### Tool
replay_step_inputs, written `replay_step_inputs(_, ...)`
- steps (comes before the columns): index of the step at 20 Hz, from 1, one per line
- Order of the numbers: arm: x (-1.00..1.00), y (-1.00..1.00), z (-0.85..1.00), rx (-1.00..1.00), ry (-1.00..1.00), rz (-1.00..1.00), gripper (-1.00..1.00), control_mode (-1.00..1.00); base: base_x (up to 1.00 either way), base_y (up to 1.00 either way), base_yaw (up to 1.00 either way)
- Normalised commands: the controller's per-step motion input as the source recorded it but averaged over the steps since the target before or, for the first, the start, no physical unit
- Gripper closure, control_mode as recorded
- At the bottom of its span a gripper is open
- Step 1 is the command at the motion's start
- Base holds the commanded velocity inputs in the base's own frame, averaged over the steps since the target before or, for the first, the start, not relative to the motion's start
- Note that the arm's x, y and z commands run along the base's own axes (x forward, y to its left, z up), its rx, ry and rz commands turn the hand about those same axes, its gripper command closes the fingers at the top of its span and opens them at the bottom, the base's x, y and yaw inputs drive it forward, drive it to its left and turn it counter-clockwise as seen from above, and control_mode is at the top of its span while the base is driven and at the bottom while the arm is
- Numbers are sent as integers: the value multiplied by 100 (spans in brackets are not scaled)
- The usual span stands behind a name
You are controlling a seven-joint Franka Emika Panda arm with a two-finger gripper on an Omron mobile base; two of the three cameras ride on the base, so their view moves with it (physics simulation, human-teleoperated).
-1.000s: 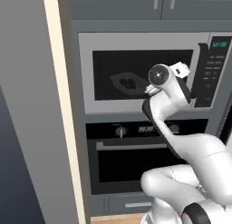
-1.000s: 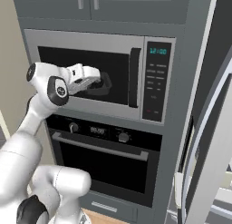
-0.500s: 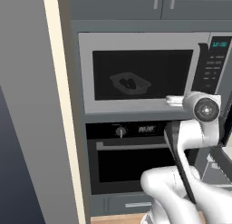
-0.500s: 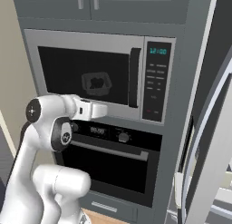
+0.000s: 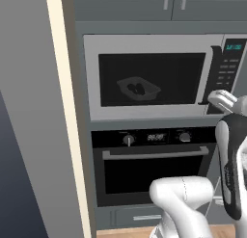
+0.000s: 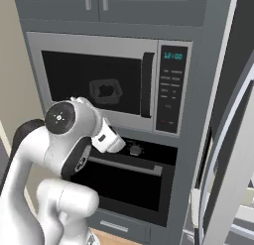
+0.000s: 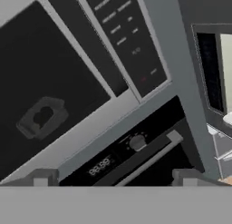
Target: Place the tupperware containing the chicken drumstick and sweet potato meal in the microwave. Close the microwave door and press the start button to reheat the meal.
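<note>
A wide grey steel built-in microwave (image 5: 159,75) sits in a tall cabinet column, directly above a black-windowed oven with knobs (image 5: 154,169) and below two grey cupboard doors (image 6: 104,3). The microwave's grey-framed door with a dark glass window (image 5: 149,78) is closed and fills the left and middle of its front; the black vertical bar handle (image 6: 147,84) runs along the door's right edge, just left of the black control panel with cyan digits (image 6: 171,88). A pale tupperware container (image 5: 138,88) sits inside, behind the window, near its centre. The white robot arm (image 6: 74,140) stands in front of the oven.
</note>
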Motion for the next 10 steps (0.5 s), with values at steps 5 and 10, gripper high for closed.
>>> replay_step_inputs(5,-3,-53,-27,41,-19,6,-100,-100,0,0,0)
replay_step_inputs(10,-3,-18,-9,12,-9,-2,-100,-100,0,0,0)
